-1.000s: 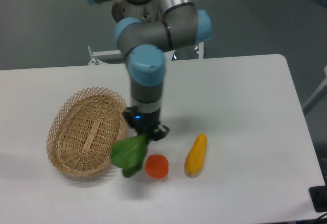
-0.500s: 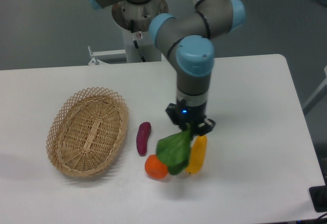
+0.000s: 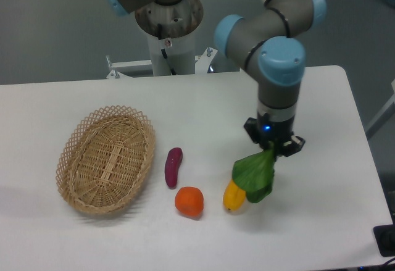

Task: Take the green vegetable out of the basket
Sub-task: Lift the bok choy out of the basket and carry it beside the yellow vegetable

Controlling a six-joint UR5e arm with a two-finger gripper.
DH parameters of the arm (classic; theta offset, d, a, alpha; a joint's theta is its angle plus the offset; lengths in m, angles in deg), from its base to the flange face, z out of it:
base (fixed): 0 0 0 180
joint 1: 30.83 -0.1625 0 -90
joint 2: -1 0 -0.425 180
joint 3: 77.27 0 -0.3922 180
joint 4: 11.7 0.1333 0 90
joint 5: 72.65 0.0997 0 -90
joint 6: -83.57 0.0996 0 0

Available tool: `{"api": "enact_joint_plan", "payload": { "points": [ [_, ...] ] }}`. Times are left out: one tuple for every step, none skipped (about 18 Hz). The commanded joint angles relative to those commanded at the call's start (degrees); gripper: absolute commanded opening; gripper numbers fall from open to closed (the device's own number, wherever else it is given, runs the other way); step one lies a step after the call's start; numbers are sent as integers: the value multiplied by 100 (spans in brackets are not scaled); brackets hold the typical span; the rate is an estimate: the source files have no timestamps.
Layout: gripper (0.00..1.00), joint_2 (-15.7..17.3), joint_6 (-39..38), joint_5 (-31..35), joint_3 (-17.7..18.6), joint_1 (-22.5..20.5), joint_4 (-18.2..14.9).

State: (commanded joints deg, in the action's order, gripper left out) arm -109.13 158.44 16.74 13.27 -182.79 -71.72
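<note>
Green vegetable point(image 3: 253, 176): broad dark green leaves hung downward, stalk end uppermost, held off the table at lower right of centre, well apart from the basket. Basket point(image 3: 81, 136): oval tan wicker, lattice rim, seated at left of frame.

We count one basket point(image 3: 106, 160), woven and oval, on the counter point(image 3: 203, 104). We count four produce pieces: one green vegetable point(image 3: 253, 176), one yellow vegetable point(image 3: 232, 195), one orange round piece point(image 3: 189, 201) and one purple eggplant-like piece point(image 3: 172, 166). One claw point(image 3: 274, 148) is visible.
</note>
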Motion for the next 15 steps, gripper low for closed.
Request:
{"api": "enact_joint_plan", "payload": {
  "points": [
    [12, -17, 79, -9, -62, -62, -123],
    [12, -26, 184, -26, -114, -106, -185],
    [12, -44, 272, -26, -167, -123, -221],
    [12, -88, 317, -26, -229, -132, -256],
    [12, -114, 352, -18, -290, -176, -300],
    [12, -140, 370, -9, -352, -211, -387],
    [12, -176, 370, 0, -413, -212, -466],
    [12, -202, 370, 9, -449, -220, -511],
    [12, -211, 370, 9, -458, -220, -511],
    [12, -211, 379, 9, -466, -229, -511],
    [12, -211, 370, 9, -475, -229, -511],
    [12, -211, 370, 9, -475, -229, -520],
    [12, -211, 370, 17, -467, -238, -511],
    [11, -211, 370, 17, -466, -238, -520],
    [11, -211, 370, 17, -466, -238, -511]
  ]
}}
